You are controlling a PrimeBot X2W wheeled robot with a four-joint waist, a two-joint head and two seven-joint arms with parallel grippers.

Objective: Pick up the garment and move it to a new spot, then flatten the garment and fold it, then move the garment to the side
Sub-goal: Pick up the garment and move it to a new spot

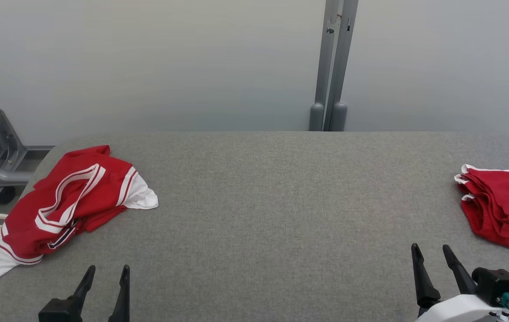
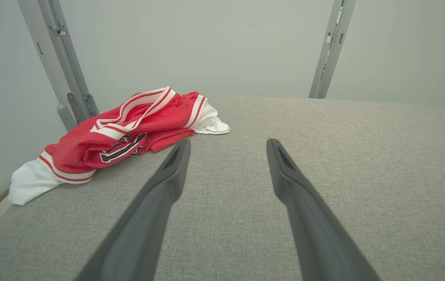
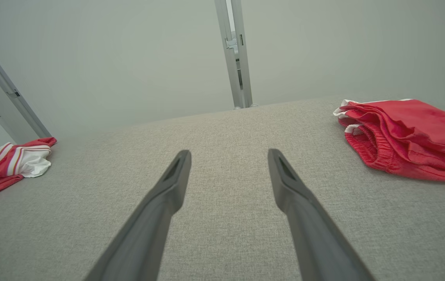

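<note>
Garment [image 1: 73,201], a crumpled red-and-white heap at the left edge of the table [image 1: 254,201], lies just ahead-left of the left gripper [image 1: 108,268], its length slanting near-left to far-right, so that arm is nearer (both it and the right gripper [image 1: 430,247] gape wide, empty).

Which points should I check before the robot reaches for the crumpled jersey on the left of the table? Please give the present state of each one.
1. The left gripper is open and empty: ok.
2. The right gripper is open and empty: ok.
3. The jersey is free, with nothing lying on it: ok.
4. The whole jersey rests on the table: cannot tell; its white end lies right at the left edge.
5. The middle of the table shows bare grey cloth for the new spot: ok.
6. The folded shorts lie apart from the jersey, at the right side: ok.
</note>
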